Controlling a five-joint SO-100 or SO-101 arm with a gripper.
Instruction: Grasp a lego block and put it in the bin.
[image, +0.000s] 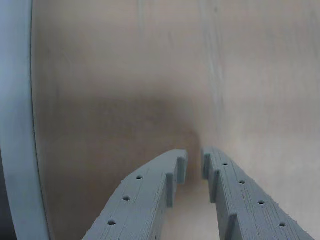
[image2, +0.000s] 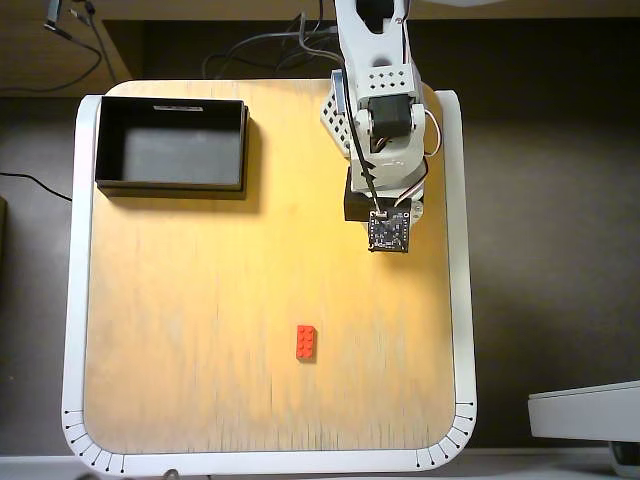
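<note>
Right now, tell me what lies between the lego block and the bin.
Nothing: in the overhead view, only bare wooden tabletop runs from the lego block up-left to the bin. The arm stands off to the right.

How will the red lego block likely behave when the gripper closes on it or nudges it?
The lego block looks like hard moulded plastic, so probably stiff, not squashy. It is small beside the bin, so likely light. Lying flat, studs up, on the smooth wooden table, it should slide or twist rather than roll or tip if the gripper nudges it off-centre.
</note>
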